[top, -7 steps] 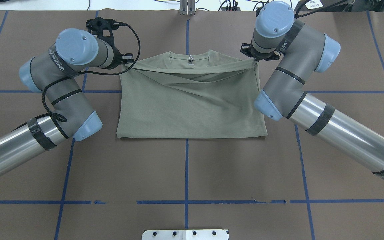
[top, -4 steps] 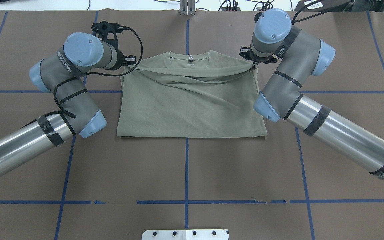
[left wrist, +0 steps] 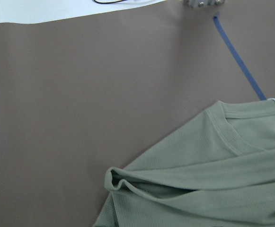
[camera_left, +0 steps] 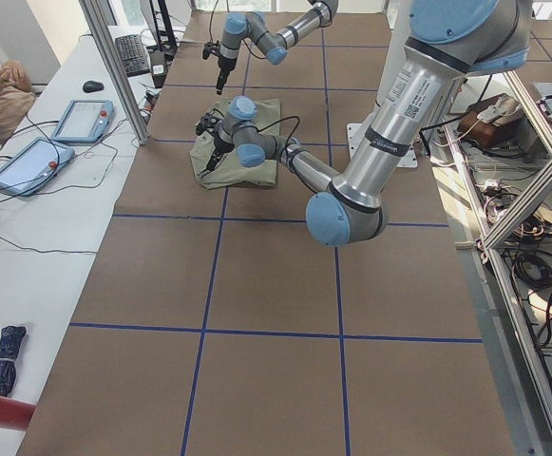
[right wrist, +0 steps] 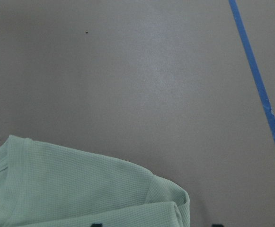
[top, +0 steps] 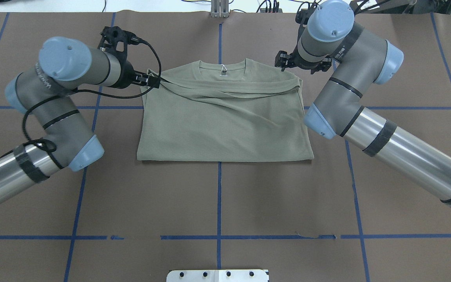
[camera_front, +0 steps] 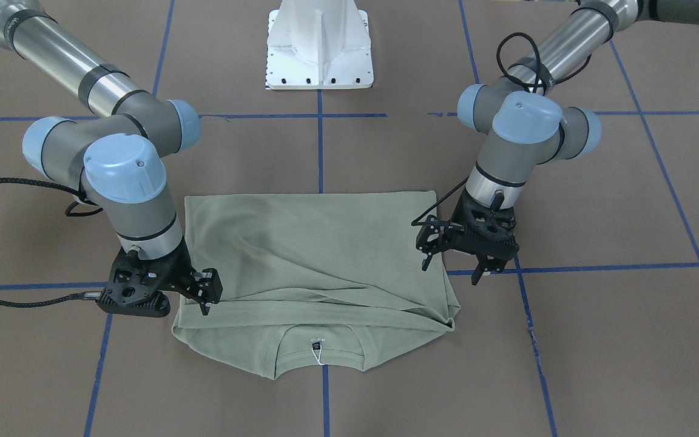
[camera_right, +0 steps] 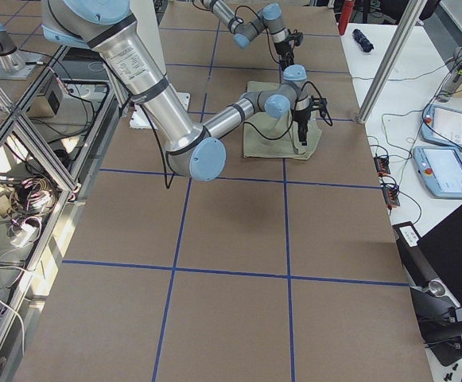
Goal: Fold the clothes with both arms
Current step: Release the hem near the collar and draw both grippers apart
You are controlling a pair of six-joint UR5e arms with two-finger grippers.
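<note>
So the shirt [top: 225,125] was lying folded into a rough rectangle on the brown table [top: 225,203]. It sat right across the centre blue tape line [top: 219,196], on the half of the table away from the robot. Collar [top: 222,66] and its little white tag [top: 223,69] pointed at the far table edge. The near edge was straight and flat. The doubled-over top layer ran in diagonal wrinkles up to both shoulder corners, and each corner was a bit bunched.

Left gripper [camera_front: 451,270] hung above the shirt's side edge on its own side, fingers spread wide with nothing between them. Right gripper [camera_front: 207,296] was up by the opposite shoulder corner. Its wrist camera showed two dark tips apart at the bottom of the frame, so spread too. It wasn't touching the cloth.

Loads of bare table between the shirt's near edge and the white base [camera_front: 320,45], and out past both side edges. Only a narrow strip beyond the collar.
</note>
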